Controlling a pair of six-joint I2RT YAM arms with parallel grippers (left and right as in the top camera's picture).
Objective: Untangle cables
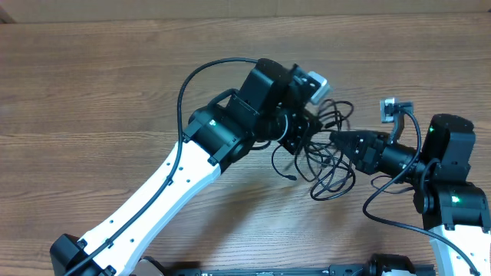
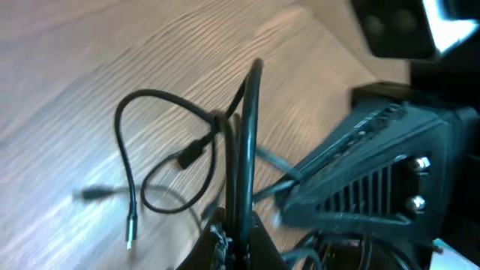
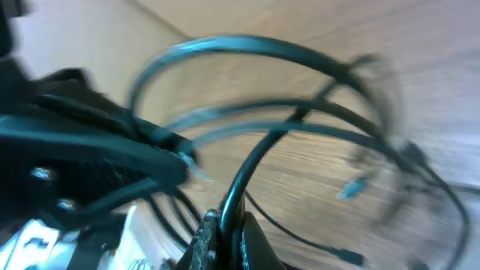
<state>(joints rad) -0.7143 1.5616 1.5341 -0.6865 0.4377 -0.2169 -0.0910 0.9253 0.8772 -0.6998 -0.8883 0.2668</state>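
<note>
Cables [image 1: 331,165] hang as one loose knot of thin black loops above the tabletop [image 1: 92,92], between the two arms and right of centre in the overhead view. The left gripper [image 2: 234,238] is clenched on several strands that rise together from its fingertips. The right gripper [image 3: 221,229] is clenched on a single strand that arcs up over the bundle. The two face each other with their tips close together at the knot (judged purpose: opposed grasps on different strands let the arms draw apart and open the loops). Free ends dangle above the wood: a teal-tipped plug [image 3: 352,187] and a dark plug [image 1: 291,176] just below the left gripper. Surface: brown wood-grain, matte. Room: only a pale strip [image 1: 245,8] along the far edge shows; nothing more can be told.
</note>
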